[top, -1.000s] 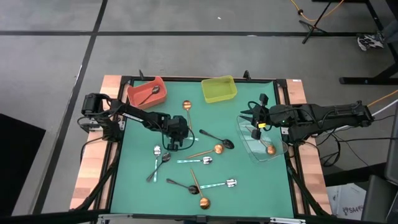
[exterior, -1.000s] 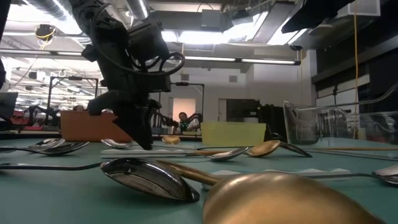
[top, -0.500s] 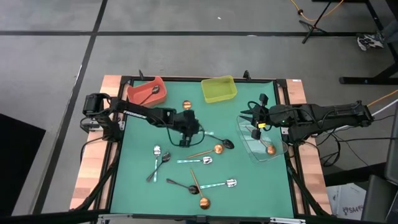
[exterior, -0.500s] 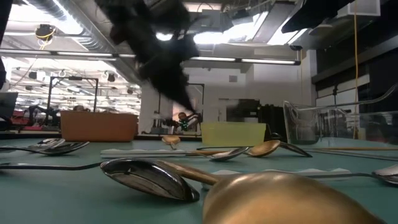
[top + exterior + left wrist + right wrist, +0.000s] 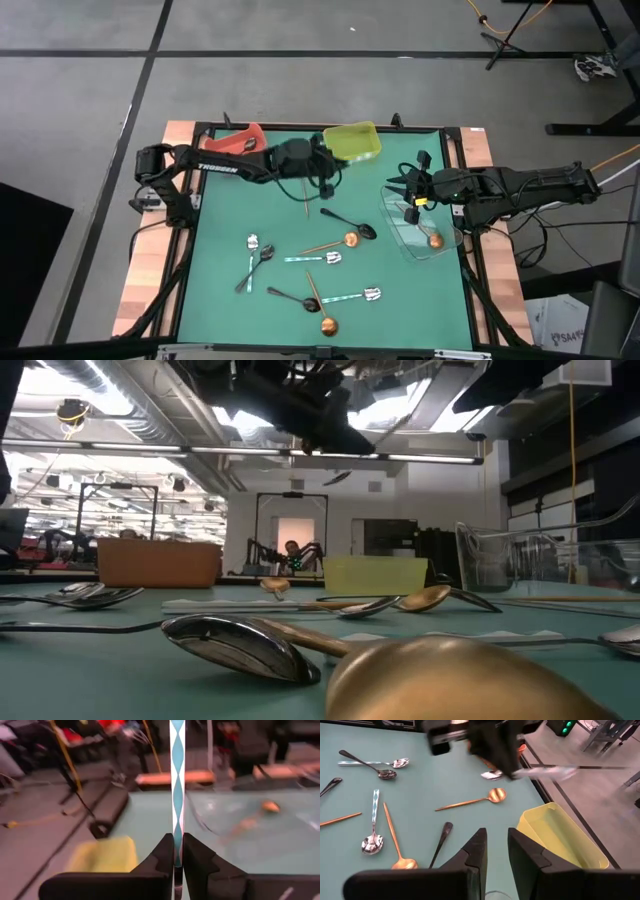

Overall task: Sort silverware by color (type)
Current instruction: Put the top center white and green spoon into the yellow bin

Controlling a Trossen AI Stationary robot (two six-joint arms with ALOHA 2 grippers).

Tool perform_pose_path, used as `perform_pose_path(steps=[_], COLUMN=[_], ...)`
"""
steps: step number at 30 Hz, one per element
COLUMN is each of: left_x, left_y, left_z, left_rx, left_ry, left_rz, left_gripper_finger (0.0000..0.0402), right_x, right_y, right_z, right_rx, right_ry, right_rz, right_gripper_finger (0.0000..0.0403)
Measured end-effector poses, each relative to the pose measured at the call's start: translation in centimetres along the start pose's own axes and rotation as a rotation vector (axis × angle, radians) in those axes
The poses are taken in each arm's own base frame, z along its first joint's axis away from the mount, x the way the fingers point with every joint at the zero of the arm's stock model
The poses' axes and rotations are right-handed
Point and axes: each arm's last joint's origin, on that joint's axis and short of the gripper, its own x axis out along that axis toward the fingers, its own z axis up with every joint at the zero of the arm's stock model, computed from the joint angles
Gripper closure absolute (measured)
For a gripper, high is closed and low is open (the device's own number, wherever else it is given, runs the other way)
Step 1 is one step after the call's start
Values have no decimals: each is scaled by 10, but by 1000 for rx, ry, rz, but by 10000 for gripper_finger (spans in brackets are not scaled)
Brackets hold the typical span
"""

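While my left gripper [image 5: 322,172] hovers at the counter's [image 5: 220,290] twelve o'clock beside the yellow bin [image 5: 352,142], its fingers [image 5: 162,857] are clenched on a silver spoon [image 5: 177,790]. My right gripper [image 5: 408,186] waits at three o'clock over the clear bin [image 5: 392,212], fingers [image 5: 476,851] slightly apart, grasping nothing. Other spoons [image 5: 348,220] lie scattered mid-counter.

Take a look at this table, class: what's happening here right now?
The left gripper is shut on a silver spoon with a teal-patterned handle and holds it in the air beside the yellow-green plastic bin. The right gripper waits, fingers open, above the clear plastic bin, which holds one copper-gold spoon. Other spoons lie unsorted on the green mat.
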Motion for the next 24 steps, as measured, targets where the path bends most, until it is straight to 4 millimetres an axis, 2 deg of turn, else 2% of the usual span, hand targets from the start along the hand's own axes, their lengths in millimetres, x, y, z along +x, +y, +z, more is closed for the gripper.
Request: perform_pose_path(steps=[7, 15, 20, 24], left_x=[1, 3, 16, 30], left_y=[32, 49, 56, 64], left_z=[6, 7, 0, -17], left_rx=[-35, -48, -49, -52], left_ry=[-107, -165, -268, -283], left_rz=[96, 145, 178, 208], left_gripper_finger=[382, 382, 382, 382], right_x=[0, 0, 4, 11], right_y=[0, 0, 2, 5], right_z=[0, 0, 0, -1], right_rx=[0, 0, -4, -15], right_ry=[0, -1, 10, 36], right_rz=[0, 0, 0, 0], right_gripper_finger=[336, 336, 336, 336])
